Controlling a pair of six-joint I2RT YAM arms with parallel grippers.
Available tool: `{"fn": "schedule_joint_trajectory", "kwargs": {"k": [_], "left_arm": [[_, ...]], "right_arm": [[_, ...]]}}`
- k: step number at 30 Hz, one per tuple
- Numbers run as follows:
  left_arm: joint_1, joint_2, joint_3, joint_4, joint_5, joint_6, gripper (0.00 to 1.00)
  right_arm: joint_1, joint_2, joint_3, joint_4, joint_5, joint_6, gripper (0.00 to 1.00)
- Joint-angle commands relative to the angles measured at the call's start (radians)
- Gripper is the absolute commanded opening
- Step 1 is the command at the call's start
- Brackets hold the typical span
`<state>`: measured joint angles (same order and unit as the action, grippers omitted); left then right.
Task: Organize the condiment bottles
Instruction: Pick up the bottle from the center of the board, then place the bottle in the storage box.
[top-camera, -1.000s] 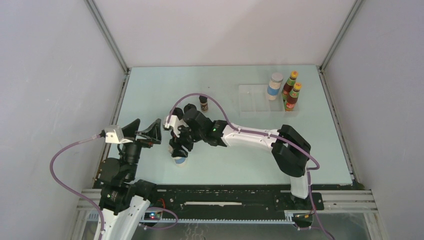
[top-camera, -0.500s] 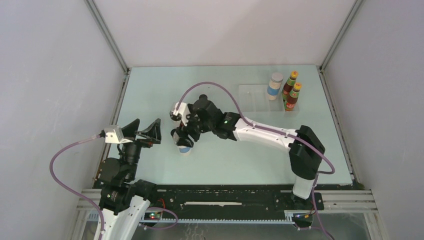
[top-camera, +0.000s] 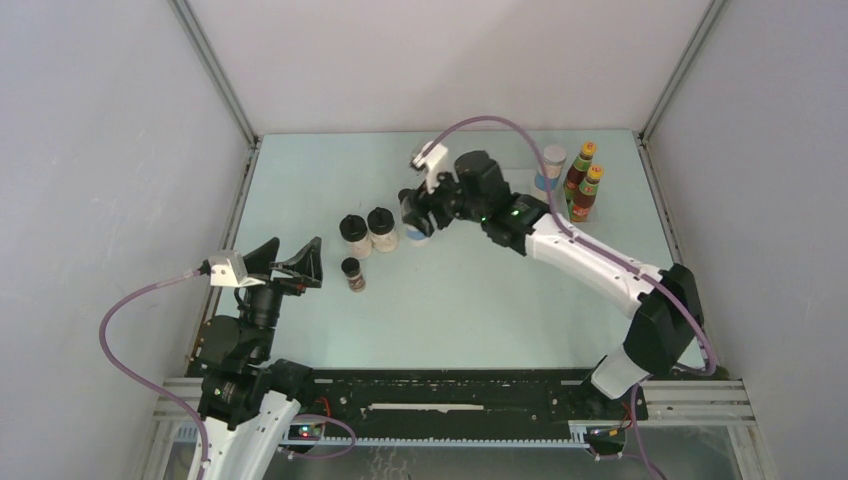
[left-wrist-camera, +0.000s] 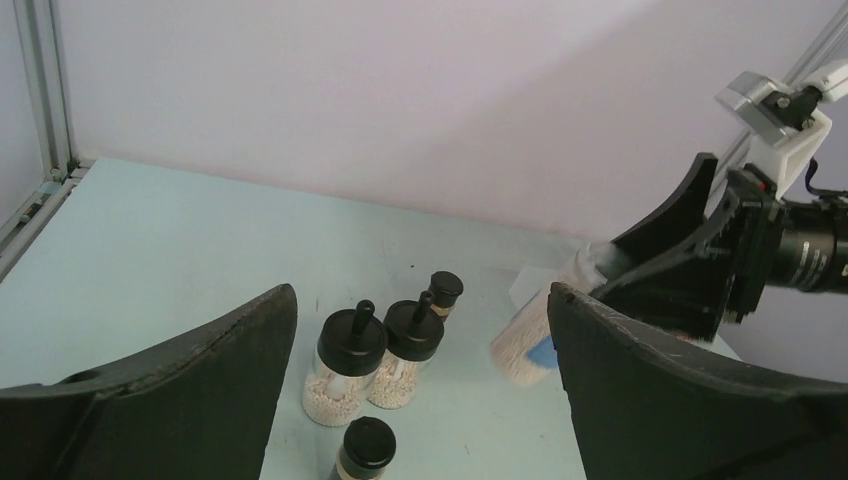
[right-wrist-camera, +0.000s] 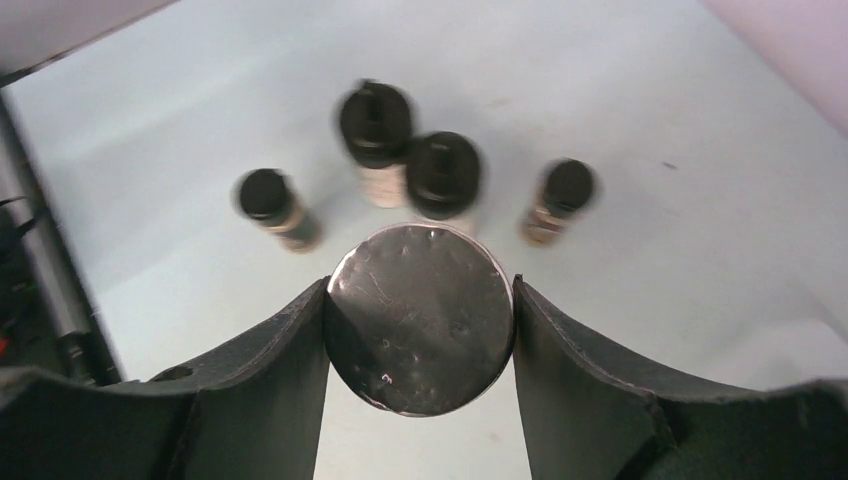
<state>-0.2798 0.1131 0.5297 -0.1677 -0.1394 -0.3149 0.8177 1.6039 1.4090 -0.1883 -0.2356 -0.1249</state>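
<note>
My right gripper (top-camera: 418, 215) is shut on a grey-lidded blue-labelled jar (top-camera: 419, 229) and holds it tilted above the table; its grey lid (right-wrist-camera: 420, 330) sits between the fingers, and its body shows in the left wrist view (left-wrist-camera: 522, 342). Two black-lidded pale jars (top-camera: 354, 235) (top-camera: 382, 228) stand side by side left of it. One tiny dark jar (top-camera: 351, 273) stands in front of them, another (left-wrist-camera: 445, 292) behind. The second grey-lidded jar (top-camera: 548, 166) and two red sauce bottles (top-camera: 580, 163) (top-camera: 588, 192) stand at the back right. My left gripper (top-camera: 292, 263) is open and empty.
A clear flat tray (top-camera: 505, 195) lies at the back right, holding the red bottles and the jar. Metal frame posts and grey walls close in the table (top-camera: 450, 310) on three sides. The right arm stretches diagonally over the table's right half.
My right gripper has carried the blue-labelled jar from the near left up and toward the back right. The black-lidded jars and a tiny dark jar, earlier hidden under the arm, now show.
</note>
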Motion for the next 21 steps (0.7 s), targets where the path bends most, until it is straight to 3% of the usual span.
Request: {"fn": "schedule_joint_trajectory", "kwargs": {"k": [1, 9, 21], "left_arm": [[-0.006, -0.003, -0.002, 0.008, -0.007, 0.002, 1.0], [-0.01, 0.0, -0.002, 0.008, -0.005, 0.0, 1.0], [-0.014, -0.002, -0.002, 0.005, -0.001, -0.002, 1.0]], "right_arm": [[-0.11, -0.107, -0.007, 0.052, 0.1, 0.012, 0.0], [-0.293, -0.191, -0.06, 0.052, 0.171, 0.036, 0.0], [-0.422, -0.238, -0.107, 0.027, 0.313, 0.097, 0.0]]}}
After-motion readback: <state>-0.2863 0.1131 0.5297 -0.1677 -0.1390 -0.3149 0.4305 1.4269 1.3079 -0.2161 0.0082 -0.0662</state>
